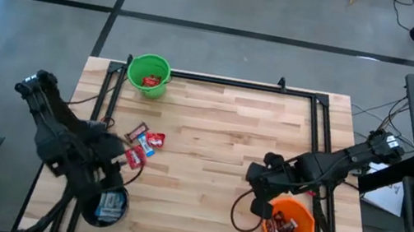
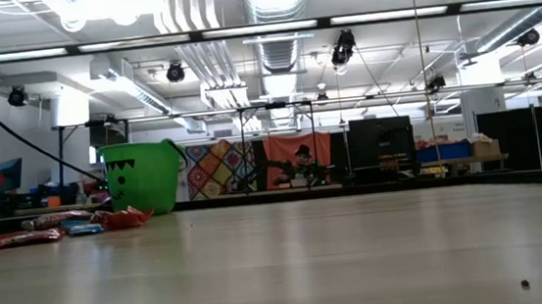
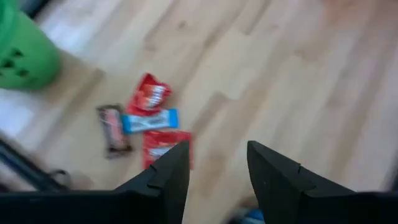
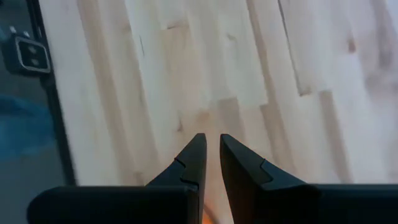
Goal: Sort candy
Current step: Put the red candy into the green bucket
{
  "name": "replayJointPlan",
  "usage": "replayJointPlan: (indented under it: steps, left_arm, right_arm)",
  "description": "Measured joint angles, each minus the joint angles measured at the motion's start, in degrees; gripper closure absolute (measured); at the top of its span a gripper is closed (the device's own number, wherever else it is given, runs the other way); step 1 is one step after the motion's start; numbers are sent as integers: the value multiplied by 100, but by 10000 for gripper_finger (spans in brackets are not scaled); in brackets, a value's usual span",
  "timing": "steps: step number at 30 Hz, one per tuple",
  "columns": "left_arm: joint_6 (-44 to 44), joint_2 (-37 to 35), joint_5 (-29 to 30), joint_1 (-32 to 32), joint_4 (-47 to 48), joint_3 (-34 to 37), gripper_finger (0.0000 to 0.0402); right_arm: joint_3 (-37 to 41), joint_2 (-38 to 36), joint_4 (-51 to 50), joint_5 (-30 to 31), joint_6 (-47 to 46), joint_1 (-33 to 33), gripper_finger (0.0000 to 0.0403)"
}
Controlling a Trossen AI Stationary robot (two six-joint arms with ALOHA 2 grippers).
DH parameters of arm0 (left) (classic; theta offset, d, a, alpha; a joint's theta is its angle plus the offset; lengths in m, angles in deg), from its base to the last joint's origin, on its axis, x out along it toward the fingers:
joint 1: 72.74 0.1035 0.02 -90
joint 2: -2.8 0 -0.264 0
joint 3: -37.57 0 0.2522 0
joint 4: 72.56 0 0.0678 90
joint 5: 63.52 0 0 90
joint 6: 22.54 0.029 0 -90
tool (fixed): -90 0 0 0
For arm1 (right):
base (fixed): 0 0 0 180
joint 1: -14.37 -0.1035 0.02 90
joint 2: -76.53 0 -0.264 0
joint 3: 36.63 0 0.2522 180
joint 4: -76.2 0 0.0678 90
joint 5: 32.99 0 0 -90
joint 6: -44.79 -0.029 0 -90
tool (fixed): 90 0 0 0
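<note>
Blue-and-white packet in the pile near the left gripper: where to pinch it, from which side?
Come straight down with the left gripper, which is open. The blue-and-white wrapped candy packet lies flat on the wooden table. Pinch across its short width, near the free end; its other end meets the dark brown bar, and red packets flank it.

No lettering on the candy wrappers [image 3: 149, 122] is legible.

The left arm covers part of the black bucket [image 1: 111, 205], but its contents show as blue-and-white packets. Candy in the green bucket [image 1: 149, 74] and orange bucket [image 1: 289, 226] is too small to sort by kind. One red packet [image 3: 166, 148] lies partly behind the left gripper's fingers [image 3: 174, 171].
</note>
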Motion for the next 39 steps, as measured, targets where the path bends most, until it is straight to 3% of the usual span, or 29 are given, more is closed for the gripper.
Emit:
replayJointPlan:
  steps: [7,14,20,24,30,35,39]
  left_arm:
    - [1071,-420,-391,980,-82,829,260]
    - [2573,-650,-620,2094,-1093,1166,260]
    - [3871,-575,-1508,3110,-1972,1503,260]
    - [4056,-546,-1607,3521,-2170,1756,260]
    - [4535,-564,-2202,3860,-2981,2124,260]
    - [4636,-453,-2286,4106,-3097,2410,260]
    - [4622,-343,-2727,4398,-3201,2714,254]
  right_arm:
    - [-1,13,-2,5,1246,285,364]
    - [-1,13,-91,8,2134,687,364]
    - [0,13,-311,2,2502,1060,364]
    - [0,13,-433,-42,2629,1091,364]
    - [0,13,-455,-38,2739,1093,364]
    - [0,13,-455,-38,2749,1093,364]
    - [0,13,-455,-37,2747,1093,364]
